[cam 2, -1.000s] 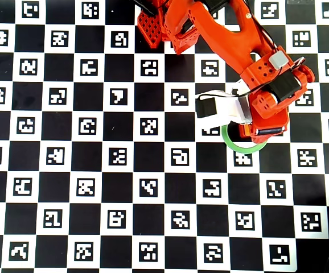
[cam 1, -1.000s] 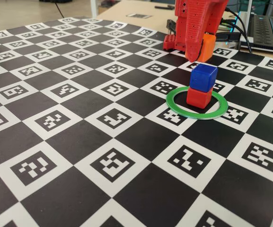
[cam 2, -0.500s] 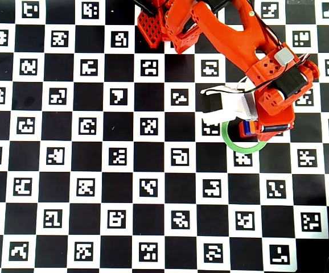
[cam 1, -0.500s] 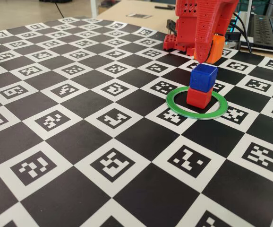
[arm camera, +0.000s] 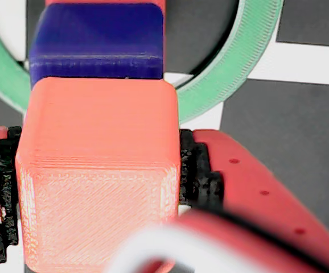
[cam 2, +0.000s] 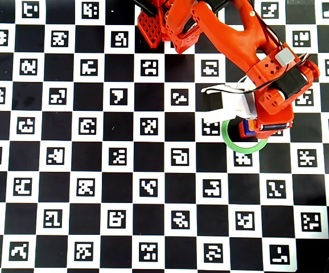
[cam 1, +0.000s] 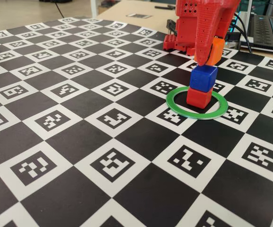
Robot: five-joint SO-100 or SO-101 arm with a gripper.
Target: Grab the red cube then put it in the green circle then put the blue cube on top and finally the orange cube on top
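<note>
In the fixed view the red cube (cam 1: 199, 98) sits inside the green circle (cam 1: 174, 105), and the blue cube (cam 1: 203, 77) is stacked on it. My gripper (cam 1: 210, 56) is shut on the orange cube (cam 1: 216, 51), holding it just above the blue cube's top, offset a little right; I cannot tell if they touch. In the wrist view the orange cube (arm camera: 99, 170) fills the space between the black pads (arm camera: 198, 170). The blue cube (arm camera: 96, 45) and the green circle (arm camera: 233, 74) lie beyond it. In the overhead view the arm hides most of the stack; the green circle (cam 2: 233, 145) shows.
The board (cam 1: 103, 142) is a black-and-white checker of printed markers. The arm's red base (cam 1: 179, 40) stands at the board's far edge behind the stack. A laptop (cam 1: 268, 28) and cables lie at the far right, off the board.
</note>
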